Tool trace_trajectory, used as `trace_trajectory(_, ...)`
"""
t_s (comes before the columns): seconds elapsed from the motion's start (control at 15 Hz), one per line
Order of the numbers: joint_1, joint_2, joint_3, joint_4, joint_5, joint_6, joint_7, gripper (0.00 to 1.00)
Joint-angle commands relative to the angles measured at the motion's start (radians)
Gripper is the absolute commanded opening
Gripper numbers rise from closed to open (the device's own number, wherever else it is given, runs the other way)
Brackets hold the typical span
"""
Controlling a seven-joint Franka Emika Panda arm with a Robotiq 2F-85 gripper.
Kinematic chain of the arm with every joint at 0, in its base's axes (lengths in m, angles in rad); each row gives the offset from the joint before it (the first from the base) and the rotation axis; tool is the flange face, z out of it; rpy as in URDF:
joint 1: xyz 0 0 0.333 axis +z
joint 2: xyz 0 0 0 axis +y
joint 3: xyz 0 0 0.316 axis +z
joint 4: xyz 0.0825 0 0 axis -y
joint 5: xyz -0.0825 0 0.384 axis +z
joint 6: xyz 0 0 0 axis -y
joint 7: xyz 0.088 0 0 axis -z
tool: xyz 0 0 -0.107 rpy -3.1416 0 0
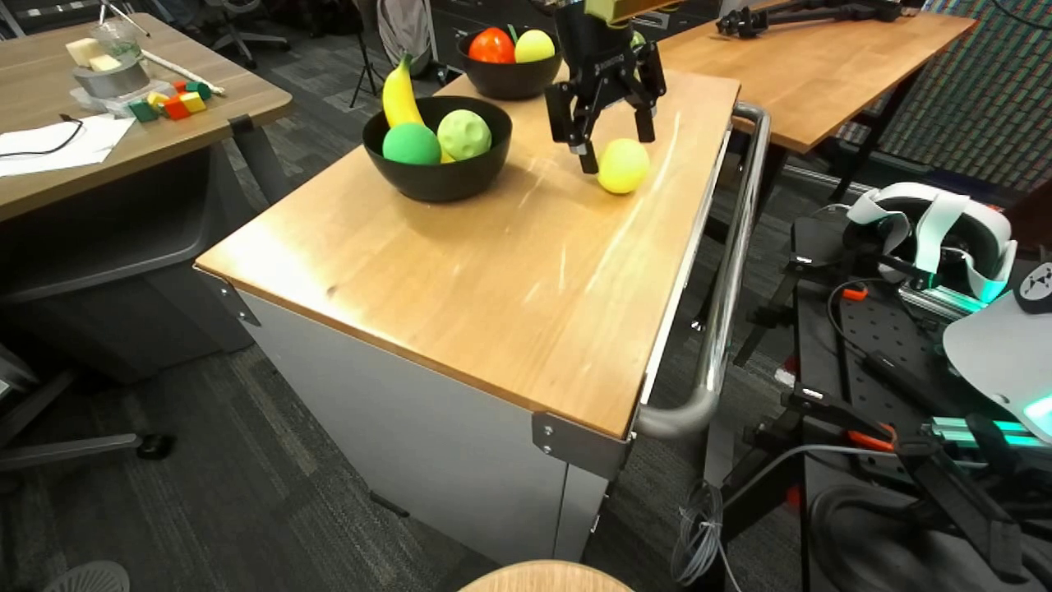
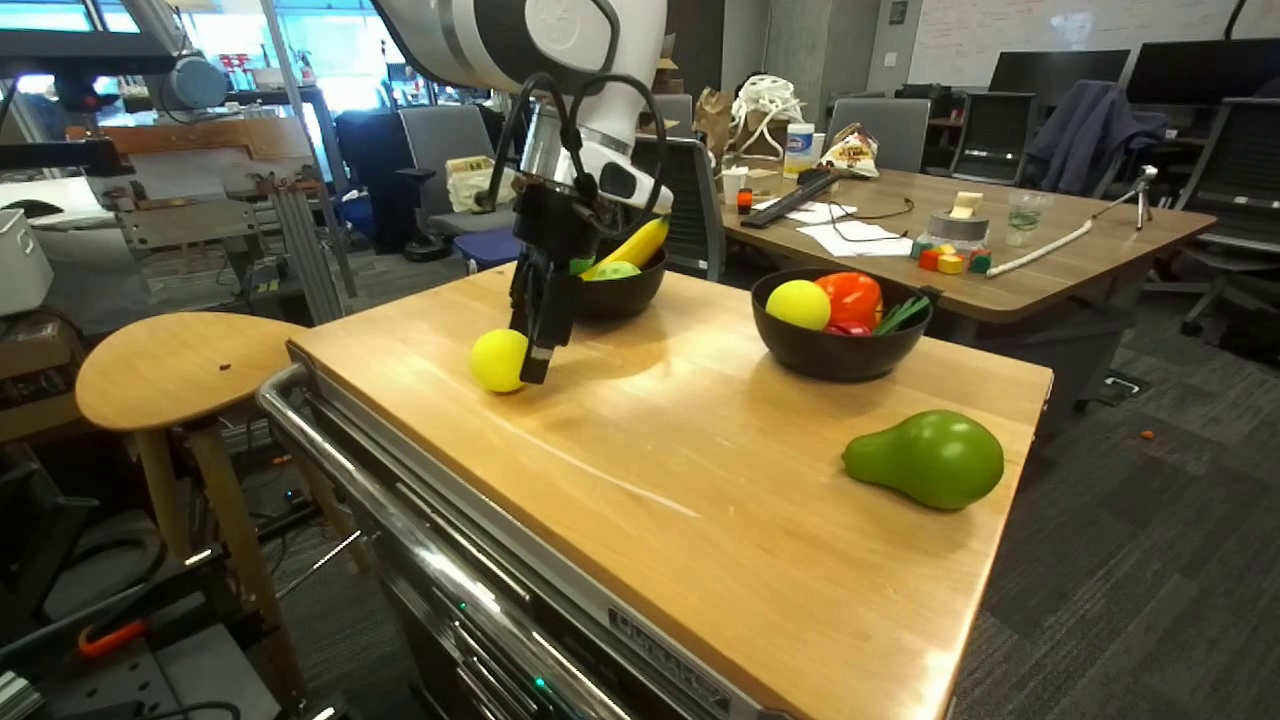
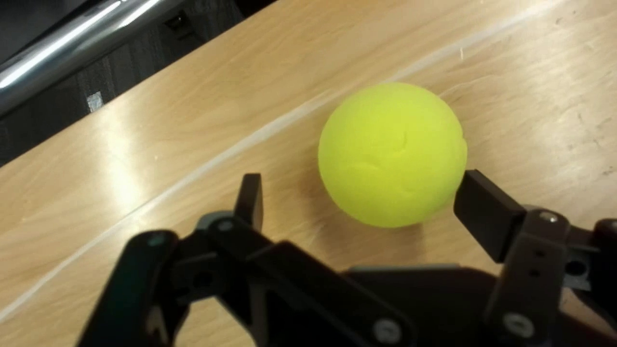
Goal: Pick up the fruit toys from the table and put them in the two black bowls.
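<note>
The yellow toy fruit (image 3: 393, 156) rests on the worktop (image 1: 493, 288), close to the gripper (image 1: 617, 150), whose jaws stand spread, one just beside the fruit; whether they touch is hard to tell. Likely light, slightly soft and quick to roll, it wants an even, gentle pinch across its widest middle

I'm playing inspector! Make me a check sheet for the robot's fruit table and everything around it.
Surface: wooden tabletop, pale-streaked.
Job's things: yellow ball and green pear-shaped fruit on the tabletop; one black bowl holds a banana, the other black bowl a red-orange fruit; both hold more.
Clutter: coloured blocks and tape roll on a neighbouring desk.
Gripper: open at the yellow ball, not gripping it; touching, unclear.
Cables: black loops on the arm; grey cable coil.
Surroundings: round stool, office chair, white VR headset.
</note>
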Motion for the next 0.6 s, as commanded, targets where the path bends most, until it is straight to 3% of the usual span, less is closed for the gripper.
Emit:
trace_trajectory(0.0,0.016,-0.039,0.006,-0.080,0.005,0.075,-0.006,0.99)
trace_trajectory(0.07,0.020,-0.038,0.007,-0.092,0.003,0.089,-0.004,0.74)
trace_trajectory(0.2,0.024,-0.040,0.010,-0.112,0.004,0.112,-0.005,0.70)
trace_trajectory(0.53,0.022,-0.057,0.014,-0.099,0.027,0.114,-0.015,0.32)
